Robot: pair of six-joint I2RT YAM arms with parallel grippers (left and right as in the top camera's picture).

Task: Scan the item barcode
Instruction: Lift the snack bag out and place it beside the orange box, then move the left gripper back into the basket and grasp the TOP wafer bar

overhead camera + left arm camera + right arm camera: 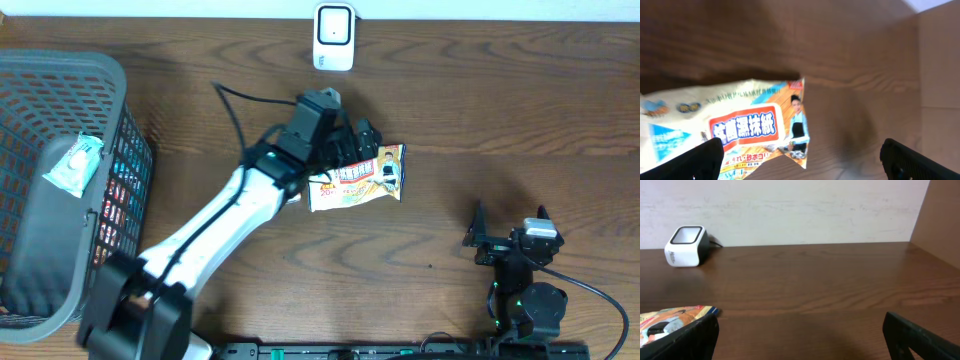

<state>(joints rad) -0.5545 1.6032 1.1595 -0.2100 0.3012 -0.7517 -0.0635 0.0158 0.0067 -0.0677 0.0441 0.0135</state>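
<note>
One yellow foil packet [358, 182], one white boxy scanner [333, 37], one grey mesh basket [130, 160] at left edge; left gripper [360, 140], right gripper [511, 216] both wide, bare wood between.

On my far left, 1 gray mesh basket [70, 60] sits on the dark wooden table [500, 110]. 1 white-and-green pouch [74, 164] lies inside it, and colourful packaging shows through its right side. A pale wall [800, 210] rises behind the table's far edge.
</note>
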